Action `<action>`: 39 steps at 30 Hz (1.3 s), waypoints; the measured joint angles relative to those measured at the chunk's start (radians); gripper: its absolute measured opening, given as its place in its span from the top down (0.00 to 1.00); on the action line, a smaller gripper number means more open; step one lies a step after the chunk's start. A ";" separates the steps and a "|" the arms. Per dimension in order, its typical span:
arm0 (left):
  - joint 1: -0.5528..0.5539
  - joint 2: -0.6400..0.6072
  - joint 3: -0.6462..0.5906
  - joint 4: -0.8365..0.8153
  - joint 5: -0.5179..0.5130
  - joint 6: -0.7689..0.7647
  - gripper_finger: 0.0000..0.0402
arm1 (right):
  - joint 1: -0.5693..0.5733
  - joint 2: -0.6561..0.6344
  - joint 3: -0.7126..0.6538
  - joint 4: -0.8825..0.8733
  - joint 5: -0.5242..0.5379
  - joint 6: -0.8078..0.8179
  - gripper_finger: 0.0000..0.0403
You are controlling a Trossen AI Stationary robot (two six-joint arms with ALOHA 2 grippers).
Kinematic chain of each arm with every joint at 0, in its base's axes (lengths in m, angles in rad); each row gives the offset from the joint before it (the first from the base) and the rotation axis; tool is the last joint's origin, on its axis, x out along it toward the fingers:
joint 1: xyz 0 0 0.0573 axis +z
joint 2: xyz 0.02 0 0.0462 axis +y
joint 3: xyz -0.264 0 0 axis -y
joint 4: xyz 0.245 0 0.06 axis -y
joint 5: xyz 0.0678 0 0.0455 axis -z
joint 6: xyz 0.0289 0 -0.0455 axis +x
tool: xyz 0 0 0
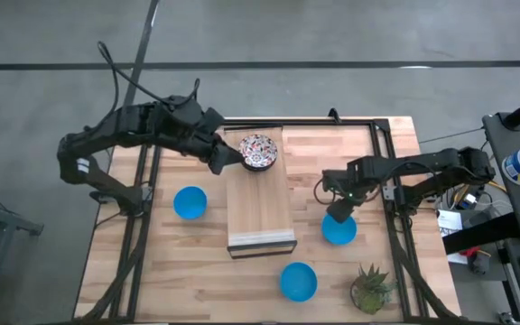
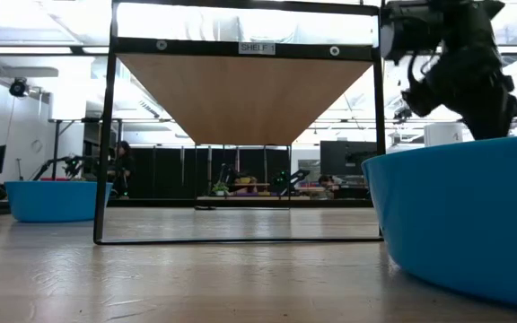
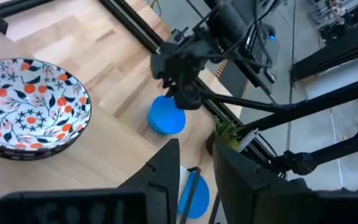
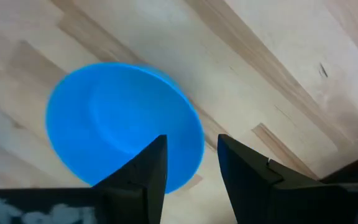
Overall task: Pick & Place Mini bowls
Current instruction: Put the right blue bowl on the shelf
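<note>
A red-and-dark patterned mini bowl [image 1: 258, 151] [image 3: 30, 109] sits on the far end of the pale wooden board [image 1: 260, 212]; a second rim shows under it. Three blue mini bowls rest on the table: left of the board [image 1: 190, 202], near the front [image 1: 298, 281], and right of the board [image 1: 338, 227] [image 4: 120, 134]. My right gripper [image 1: 339, 213] [image 4: 191, 163] points down over the right-hand blue bowl, open, one finger over its hollow and one outside its rim [image 4: 197, 146]. My left gripper [image 1: 222, 159] [image 3: 194, 174] hovers open beside the patterned bowl, holding nothing.
A black shelf frame [image 1: 382, 135] [image 2: 240, 47] spans nearly the table's whole length. A small potted plant [image 1: 371, 287] stands at the near right corner. In the low view a blue bowl [image 2: 460, 215] close to the camera hides my right gripper's fingertips.
</note>
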 joint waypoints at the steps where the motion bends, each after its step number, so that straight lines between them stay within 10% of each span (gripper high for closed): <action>1: 0.000 -0.001 0.000 0.005 0.000 0.000 0.78 | 0.000 0.000 -0.013 0.003 0.000 0.001 0.67; 24: -0.004 -0.010 0.000 0.084 -0.002 -0.028 0.78 | 0.000 0.000 -0.187 0.184 -0.002 -0.043 0.75; 39: -0.005 -0.010 0.000 0.085 -0.002 -0.030 0.78 | 0.000 0.000 -0.171 0.193 -0.091 -0.057 0.98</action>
